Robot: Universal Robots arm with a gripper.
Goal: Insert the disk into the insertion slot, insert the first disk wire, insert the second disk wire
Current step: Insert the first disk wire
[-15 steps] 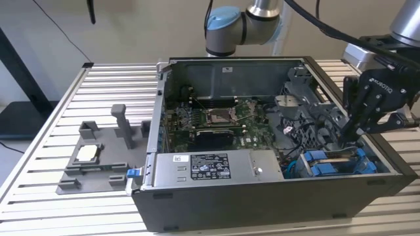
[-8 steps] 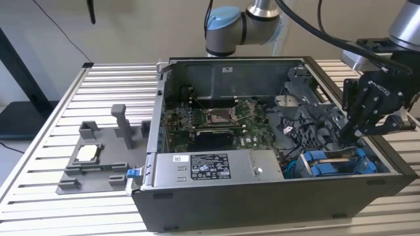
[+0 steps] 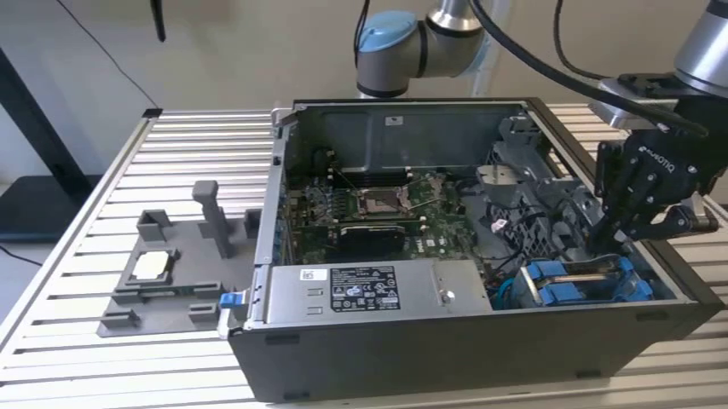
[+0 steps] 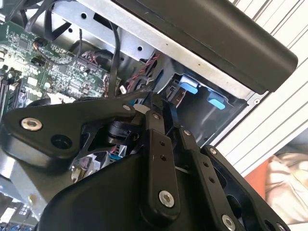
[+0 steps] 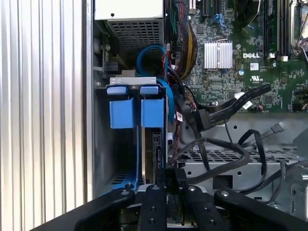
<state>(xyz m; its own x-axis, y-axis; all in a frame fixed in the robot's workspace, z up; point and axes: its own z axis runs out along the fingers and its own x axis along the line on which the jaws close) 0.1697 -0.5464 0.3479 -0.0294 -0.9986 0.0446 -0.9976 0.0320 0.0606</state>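
Note:
The disk (image 5: 155, 144) stands on edge in the insertion slot (image 5: 113, 159), a grey bay with blue plastic tabs, at the front corner of the open case on the exterior view's right. In the exterior view the disk (image 3: 582, 274) shows as a pale strip between the blue carriers of the slot (image 3: 544, 285). My gripper (image 5: 169, 175) is shut, its tips right at the disk's near end; they most likely grip its edge. It (image 3: 609, 247) hangs just above the bay. Loose black disk wires (image 5: 207, 119) with flat connectors lie beside the bay.
The motherboard (image 3: 387, 204) fills the middle of the case and the power supply (image 3: 364, 290) lies along its front. A bundle of cables (image 5: 185, 43) runs beside the bay. A grey fixture (image 3: 159, 281) with a chip stands on the slatted table (image 3: 102, 358).

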